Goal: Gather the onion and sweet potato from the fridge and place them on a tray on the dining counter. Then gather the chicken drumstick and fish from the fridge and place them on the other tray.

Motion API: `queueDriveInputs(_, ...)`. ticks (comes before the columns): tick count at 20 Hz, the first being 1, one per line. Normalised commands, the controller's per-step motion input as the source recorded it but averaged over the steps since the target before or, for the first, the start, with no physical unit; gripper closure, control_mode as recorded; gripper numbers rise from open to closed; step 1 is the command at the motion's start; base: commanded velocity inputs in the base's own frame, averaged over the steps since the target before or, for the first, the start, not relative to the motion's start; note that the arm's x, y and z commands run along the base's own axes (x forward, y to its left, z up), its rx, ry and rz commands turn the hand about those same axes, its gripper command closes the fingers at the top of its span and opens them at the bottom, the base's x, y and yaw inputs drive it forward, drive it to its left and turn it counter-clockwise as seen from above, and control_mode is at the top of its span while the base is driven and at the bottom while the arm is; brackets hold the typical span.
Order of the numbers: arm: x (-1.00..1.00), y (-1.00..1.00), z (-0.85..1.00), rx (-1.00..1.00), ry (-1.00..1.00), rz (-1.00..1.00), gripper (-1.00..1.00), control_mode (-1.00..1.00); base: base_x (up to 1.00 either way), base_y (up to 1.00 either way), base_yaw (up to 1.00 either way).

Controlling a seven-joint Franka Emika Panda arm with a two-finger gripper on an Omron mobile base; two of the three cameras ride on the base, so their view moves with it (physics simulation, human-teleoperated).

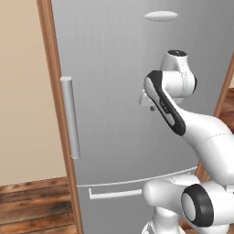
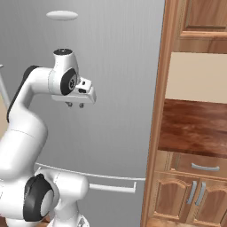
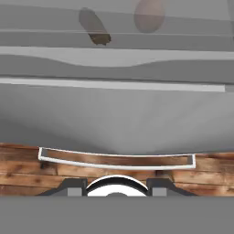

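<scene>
You face the fridge [image 1: 119,91] door in brushed, matt silver metal — its handle [image 1: 70,116] smooth grey, frame [image 1: 57,91] polished brown wood; the arm [image 2: 26,111] looks glossy white plastic

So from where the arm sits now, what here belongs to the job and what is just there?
Job:
- fridge, door shut
- its upright bar handle
- gripper, held in front of the door, nothing between its fingers

Just there:
- lower drawer handle
- wood cabinets to the right
- wooden floor
</scene>
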Motion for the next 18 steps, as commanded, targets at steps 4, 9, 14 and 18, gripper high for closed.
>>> queueDriveInputs(4,-0.22,0.0,-0.01,0.0,-0.04,0.0,-1.0,-1.0,0.0,0.0,0.0)
queueDriveInputs(9,-0.65,0.0,-0.2,0.0,-0.14,0.0,-1.0,-1.0,0.0,0.0,0.0)
queueDriveInputs(14,-0.65,0.0,-0.24,0.0,-0.09,0.0,-1.0,-1.0,0.0,0.0,0.0)
queueDriveInputs(18,-0.56,0.0,-0.23,0.0,-0.05,0.0,-1.0,-1.0,0.0,0.0,0.0)
